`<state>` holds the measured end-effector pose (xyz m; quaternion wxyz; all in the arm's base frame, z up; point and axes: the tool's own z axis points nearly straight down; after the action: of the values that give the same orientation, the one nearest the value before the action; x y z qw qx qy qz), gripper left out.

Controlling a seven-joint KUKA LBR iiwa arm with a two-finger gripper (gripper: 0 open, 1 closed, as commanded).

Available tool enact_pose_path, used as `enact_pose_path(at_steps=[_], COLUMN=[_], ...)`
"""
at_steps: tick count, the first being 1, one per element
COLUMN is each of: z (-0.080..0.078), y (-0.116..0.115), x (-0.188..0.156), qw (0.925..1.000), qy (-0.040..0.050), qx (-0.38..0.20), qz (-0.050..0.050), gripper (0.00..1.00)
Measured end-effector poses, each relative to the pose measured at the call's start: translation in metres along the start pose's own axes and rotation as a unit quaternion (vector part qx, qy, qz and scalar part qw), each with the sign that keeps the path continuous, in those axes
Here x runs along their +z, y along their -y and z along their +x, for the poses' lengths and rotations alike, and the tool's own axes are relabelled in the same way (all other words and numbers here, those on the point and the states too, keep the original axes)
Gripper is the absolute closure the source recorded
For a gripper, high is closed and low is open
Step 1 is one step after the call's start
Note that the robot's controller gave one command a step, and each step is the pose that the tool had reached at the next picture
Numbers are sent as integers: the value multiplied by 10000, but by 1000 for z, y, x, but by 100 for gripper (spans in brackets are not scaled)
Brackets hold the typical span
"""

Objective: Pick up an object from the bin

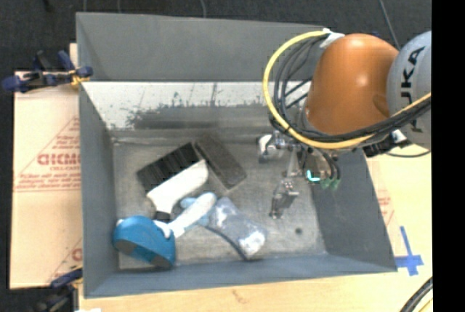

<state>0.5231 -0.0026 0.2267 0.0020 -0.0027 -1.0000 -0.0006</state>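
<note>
The pincer (pixel 279 203) hangs over bare floor of the bin (pixel 182 96), its spread beyond my telling, apparently at the approach step; the nearest thing, a crumpled clear wrapper (pixel 241 232) just beside it, away from the arm, would need a sideways shift and then a descent.

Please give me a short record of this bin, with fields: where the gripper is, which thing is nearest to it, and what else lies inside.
gripper place: gripper over bare floor in the right half of the bin
nearest thing: clear plastic piece, lower left of it, apart
other things: dark grey flat block; white brush with black bristles; pale tube; blue rounded thing in the near left corner
held: nothing seen
</note>
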Motion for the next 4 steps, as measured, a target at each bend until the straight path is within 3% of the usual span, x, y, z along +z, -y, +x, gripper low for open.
enact_pose_path(at_steps=[1, 2, 3, 4], z=[-2, 2, 4, -5], y=[0, -34, -80, -125], x=[-4, 70, 79, 82], qw=[10000, 9995, 9931, 9881], qy=[40, 63, -7, 47], qx=[1, -309, -1177, -1537], qz=[0, 13, 14, 9], gripper=[0, 0, 0, 0])
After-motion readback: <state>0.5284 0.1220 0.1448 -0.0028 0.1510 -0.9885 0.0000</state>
